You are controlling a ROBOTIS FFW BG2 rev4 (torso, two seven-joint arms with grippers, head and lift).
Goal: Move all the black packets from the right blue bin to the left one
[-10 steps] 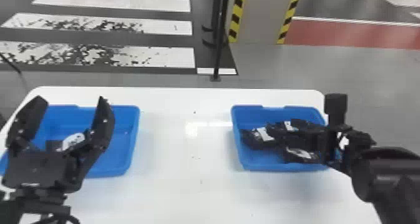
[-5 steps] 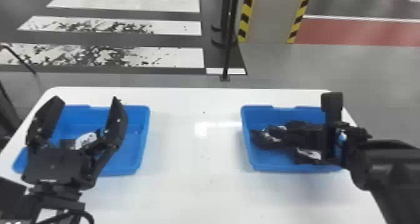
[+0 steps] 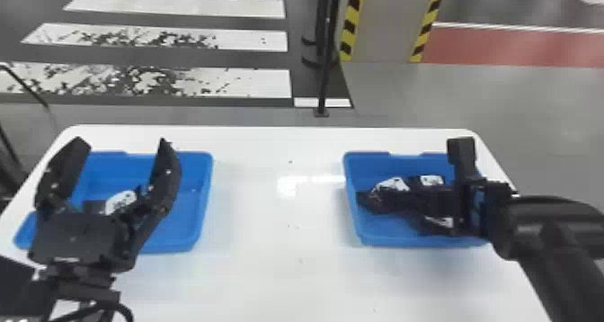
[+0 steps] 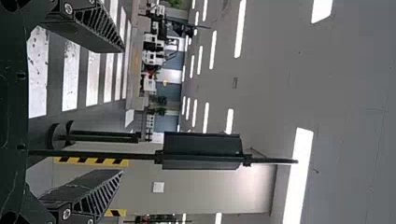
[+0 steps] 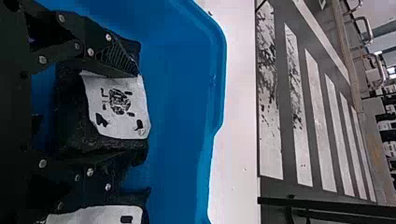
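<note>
In the head view my left gripper is open, raised in front of the left blue bin, with a black packet visible in that bin between the fingers. The left wrist view shows my left gripper with nothing between its fingers. Over the right blue bin, my right gripper sits low among several black packets with white labels. Seen from the right wrist, my right gripper is closing on a black packet; another packet lies beside it.
Both bins stand on a white table, with a wide stretch of tabletop between them. Behind the table stands a black post, near a pillar with yellow and black stripes.
My right gripper has moved left, farther over the right bin and its packets. The head view has shifted slightly; my left gripper keeps about the same place over the left bin.
</note>
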